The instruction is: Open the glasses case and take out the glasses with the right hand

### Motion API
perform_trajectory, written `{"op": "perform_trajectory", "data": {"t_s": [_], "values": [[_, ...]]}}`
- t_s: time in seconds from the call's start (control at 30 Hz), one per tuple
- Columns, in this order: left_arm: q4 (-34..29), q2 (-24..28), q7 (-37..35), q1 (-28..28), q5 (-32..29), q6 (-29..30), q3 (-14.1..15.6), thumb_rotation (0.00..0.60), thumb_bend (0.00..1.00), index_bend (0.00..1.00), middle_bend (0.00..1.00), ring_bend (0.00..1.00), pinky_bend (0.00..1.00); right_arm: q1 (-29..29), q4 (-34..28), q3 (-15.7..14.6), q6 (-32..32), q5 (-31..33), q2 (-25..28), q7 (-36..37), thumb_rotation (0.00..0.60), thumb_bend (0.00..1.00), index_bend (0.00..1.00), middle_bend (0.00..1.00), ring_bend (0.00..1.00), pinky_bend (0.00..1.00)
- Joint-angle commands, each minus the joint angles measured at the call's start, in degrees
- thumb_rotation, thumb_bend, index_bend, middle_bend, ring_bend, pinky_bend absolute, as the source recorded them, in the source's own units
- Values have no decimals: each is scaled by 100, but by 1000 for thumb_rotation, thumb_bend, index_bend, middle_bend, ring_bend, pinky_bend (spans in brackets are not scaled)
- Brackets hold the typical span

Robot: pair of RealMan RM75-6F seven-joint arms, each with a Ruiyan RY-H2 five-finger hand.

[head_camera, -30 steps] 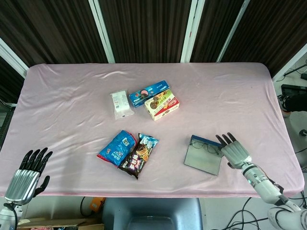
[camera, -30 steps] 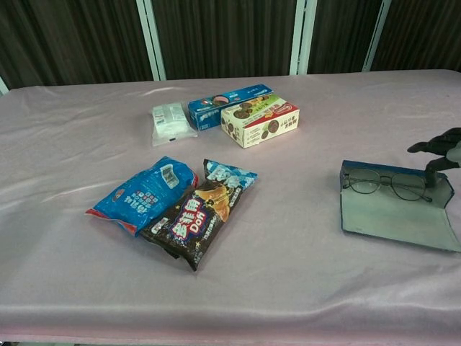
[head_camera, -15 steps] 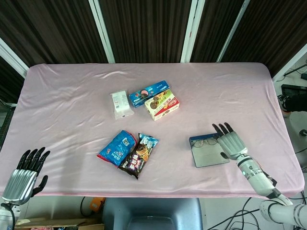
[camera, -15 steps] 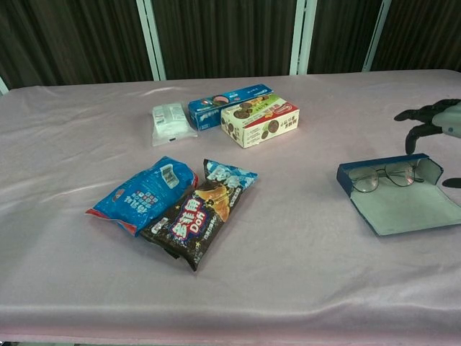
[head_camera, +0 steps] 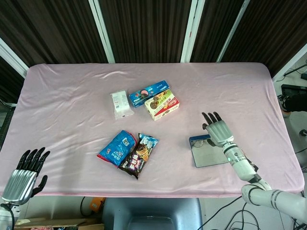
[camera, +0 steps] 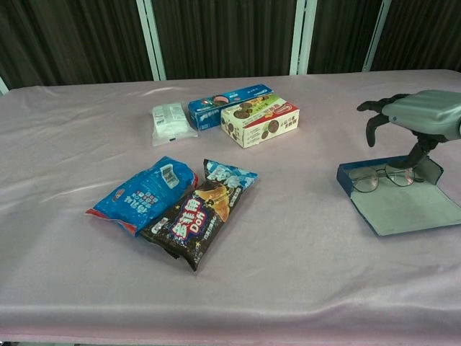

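case open, glasses inside | right hand above, fingers spread, seemingly empty

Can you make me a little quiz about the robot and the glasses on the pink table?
1. True or false: the glasses case is lying open.
2. Where are the glasses? A. inside the open case B. on the blue snack bag C. in the left hand
3. Fill in: the right hand hovers above the ____.

Key: 1 true; 2 A; 3 glasses.
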Motion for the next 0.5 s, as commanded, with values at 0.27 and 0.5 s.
{"op": "perform_trajectory", "data": {"t_s": [0.27, 0.5], "values": [[9, 8, -24, -1, 8, 3, -1, 600, 432, 0, 0, 0, 0, 92, 234, -9, -216, 146, -153, -84, 600, 516, 539, 0, 0, 0], [10, 7, -30, 7, 8, 23, -6, 600, 432, 0, 0, 0, 0, 86, 252, -35, -285, 138, -142, 11, 600, 516, 535, 0, 0, 0]]}}
